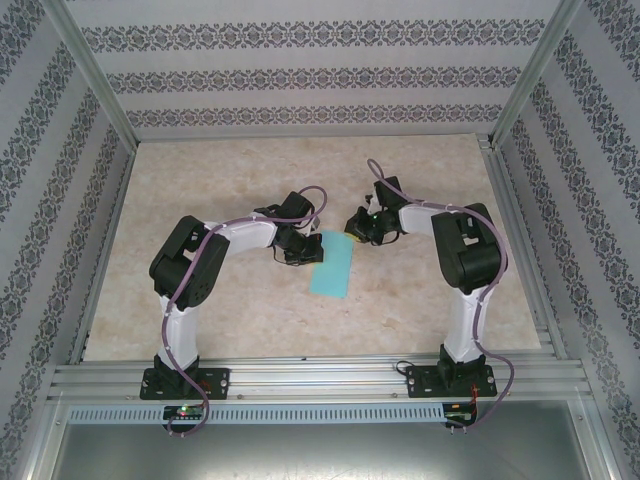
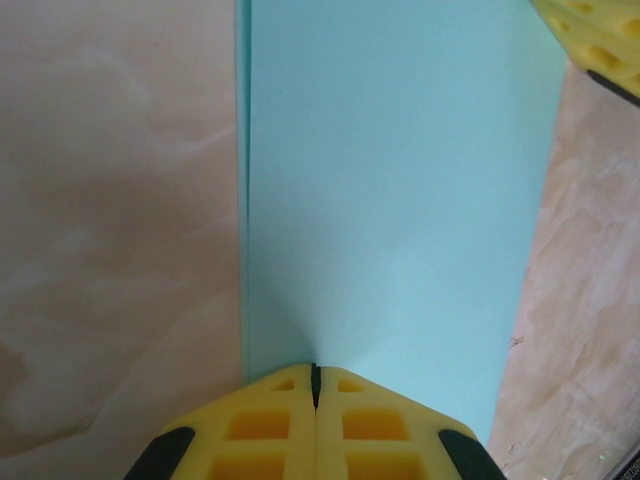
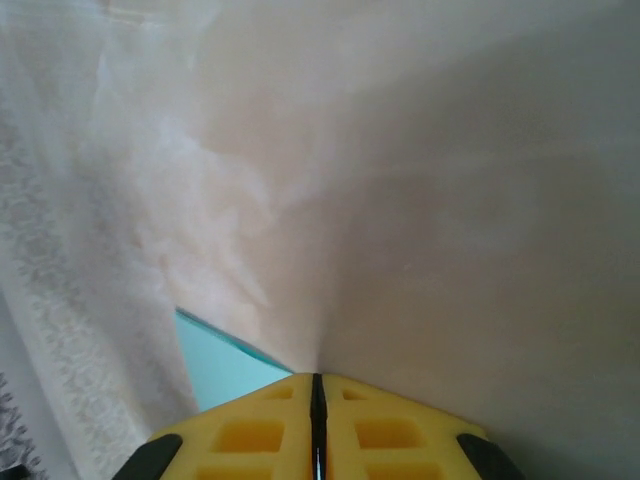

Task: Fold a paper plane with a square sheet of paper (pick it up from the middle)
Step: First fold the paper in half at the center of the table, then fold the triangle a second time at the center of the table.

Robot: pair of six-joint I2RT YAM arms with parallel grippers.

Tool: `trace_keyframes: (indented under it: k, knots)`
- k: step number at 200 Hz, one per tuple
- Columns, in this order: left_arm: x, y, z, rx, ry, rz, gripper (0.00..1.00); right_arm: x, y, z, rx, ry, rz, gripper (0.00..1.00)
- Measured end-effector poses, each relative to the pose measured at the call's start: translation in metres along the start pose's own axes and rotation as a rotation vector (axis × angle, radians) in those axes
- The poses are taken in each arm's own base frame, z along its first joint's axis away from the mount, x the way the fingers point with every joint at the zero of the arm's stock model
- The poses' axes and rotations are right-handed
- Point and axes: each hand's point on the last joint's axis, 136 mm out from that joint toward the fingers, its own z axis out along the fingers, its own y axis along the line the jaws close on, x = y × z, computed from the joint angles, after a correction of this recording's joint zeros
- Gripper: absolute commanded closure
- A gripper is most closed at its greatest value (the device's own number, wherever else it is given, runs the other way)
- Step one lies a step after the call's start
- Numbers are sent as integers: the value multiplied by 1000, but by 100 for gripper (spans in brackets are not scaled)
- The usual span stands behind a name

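White arms, purple cables — yellow fingers

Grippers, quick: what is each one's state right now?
Left gripper: shut, tips at the edge of the sheet of paper; a pinch cannot be told.
Right gripper: slightly open, beside a corner of it.

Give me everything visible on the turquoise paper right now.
The paper is thin, plain turquoise and unmarked. It lies flat on the marbled table as a long rectangle, not a square. The left wrist view shows a doubled edge along one long side, so it looks folded in half. It sits mid-table, slightly skewed. The shut left end effector meets one long side, and the slightly open right end effector is at a corner. Whether either pinches it is unclear.
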Motion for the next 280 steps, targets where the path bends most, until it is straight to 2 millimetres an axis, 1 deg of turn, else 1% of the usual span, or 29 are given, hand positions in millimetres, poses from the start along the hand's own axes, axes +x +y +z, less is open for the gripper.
trace_keyframes:
  k: [20, 28, 42, 49, 57, 64, 76, 84, 98, 102, 108, 119, 127, 139, 152, 163, 178, 195, 209, 224, 248, 261, 280]
  knots:
    - [0, -1, 0, 3, 2, 0, 99, 0, 1, 0, 13, 1, -10, 90]
    - [1, -1, 0, 5, 5, 0, 97, 0, 1, 0, 22, 1, -16, 89]
    - [2, -2, -1, 9, 13, -3, 88, 1, 2, 0, 30, 6, -21, 87]
    - [3, -2, -1, 10, 17, -1, 85, 3, 4, -2, 33, 10, -23, 86]
    - [4, -4, -5, 9, 17, 1, 83, 4, 5, -6, 39, 11, -24, 84]
    - [4, -6, -10, 8, 13, 5, 80, 5, 8, -12, 42, 8, -33, 80]
    - [2, -13, -27, 6, -17, 23, 77, 5, 19, -27, 40, -16, -58, 76]
    - [0, -21, -43, 11, -54, 41, 77, 5, 32, -43, 26, -47, -85, 71]
    - [-1, -35, -79, 24, -142, 77, 75, 9, 56, -75, -6, -119, -150, 62]
    - [1, -38, -90, 29, -170, 88, 75, 12, 62, -83, -12, -139, -172, 61]
    - [5, -41, -106, 33, -208, 100, 75, 18, 72, -97, -27, -167, -201, 60]
    - [15, -42, -131, 38, -265, 118, 75, 33, 84, -115, -45, -203, -246, 54]
    - [23, -39, -142, 34, -293, 124, 75, 45, 88, -124, -50, -221, -275, 49]
    - [35, -29, -152, 14, -315, 121, 75, 63, 85, -132, -40, -234, -306, 45]
    - [48, -15, -154, -15, -308, 107, 76, 81, 75, -133, -19, -229, -323, 44]
    - [58, -2, -153, -39, -294, 86, 75, 92, 60, -132, 7, -228, -319, 44]
    - [67, 17, -159, -63, -290, 50, 75, 99, 41, -132, 44, -236, -302, 44]
    - [69, 34, -174, -65, -316, -2, 73, 102, 29, -132, 64, -251, -297, 44]
    - [64, 43, -190, -53, -357, -43, 72, 106, 26, -131, 65, -268, -310, 45]
    - [61, 47, -199, -43, -380, -67, 72, 108, 29, -131, 56, -271, -326, 44]
    - [65, 47, -198, -29, -358, -77, 71, 107, 34, -127, 50, -253, -330, 44]
    - [67, 46, -198, -17, -350, -88, 70, 104, 40, -121, 51, -220, -323, 44]
    - [68, 46, -197, -5, -342, -108, 66, 99, 47, -109, 49, -177, -312, 45]
